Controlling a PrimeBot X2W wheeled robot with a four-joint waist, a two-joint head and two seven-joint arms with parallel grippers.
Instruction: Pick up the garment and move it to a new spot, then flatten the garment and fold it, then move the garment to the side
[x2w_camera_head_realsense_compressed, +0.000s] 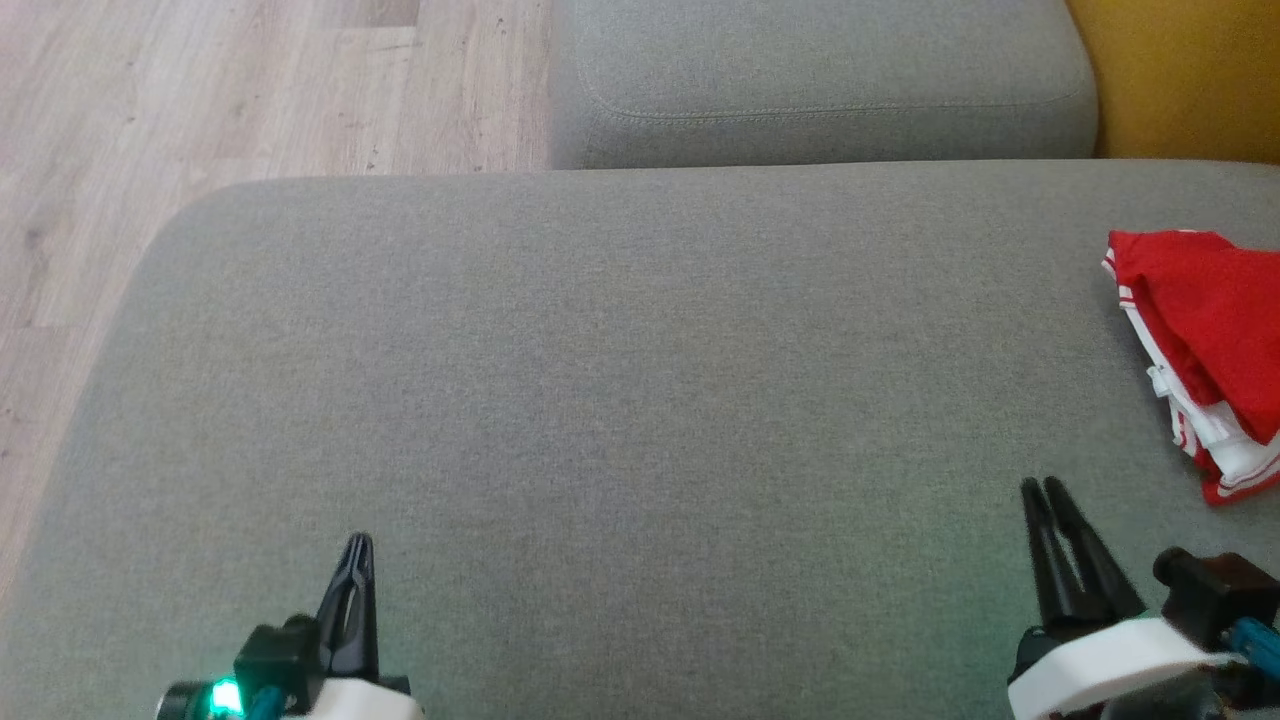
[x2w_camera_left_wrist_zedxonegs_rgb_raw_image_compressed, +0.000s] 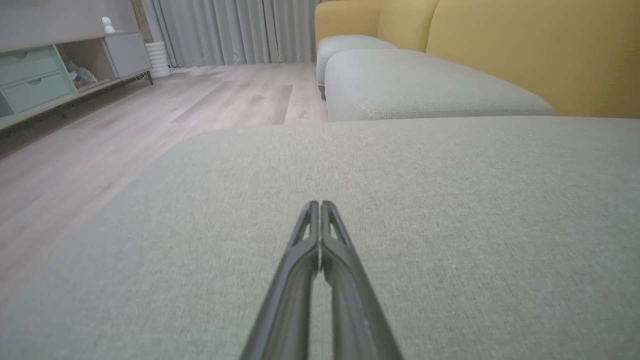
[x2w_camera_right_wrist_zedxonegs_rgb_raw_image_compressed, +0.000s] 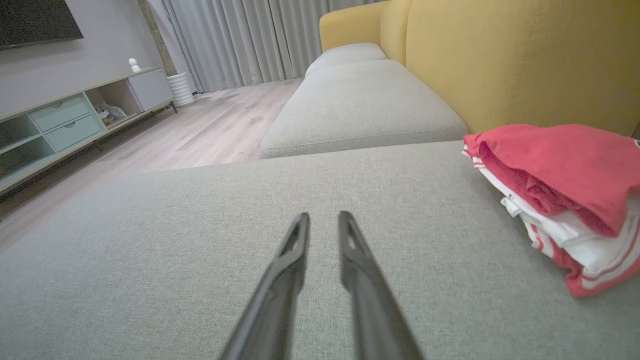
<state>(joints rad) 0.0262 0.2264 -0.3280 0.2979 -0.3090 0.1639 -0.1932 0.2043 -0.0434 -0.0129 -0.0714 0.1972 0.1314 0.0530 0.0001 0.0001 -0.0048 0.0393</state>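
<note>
The broad grey seat cushion (x2w_camera_head_realsense_compressed: 640, 400) spreads across the head view, bare through its middle. The red-and-white garment (x2w_camera_head_realsense_compressed: 1210, 340) lies at the cushion's far right edge, layered in a compact stack, white striped hems showing under the red top fold, close before the yellow sofa back (x2w_camera_right_wrist_zedxonegs_rgb_raw_image_compressed: 525, 60). The right gripper (x2w_camera_head_realsense_compressed: 1040, 487) hovers near it without touching, fingers a narrow gap apart, grasping nothing. The left gripper (x2w_camera_head_realsense_compressed: 358, 542) sits well away at lower left, clenched on nothing. By this lie, picking up, flattening, folding and setting aside look done; little seems left, though the stack is somewhat uneven
</note>
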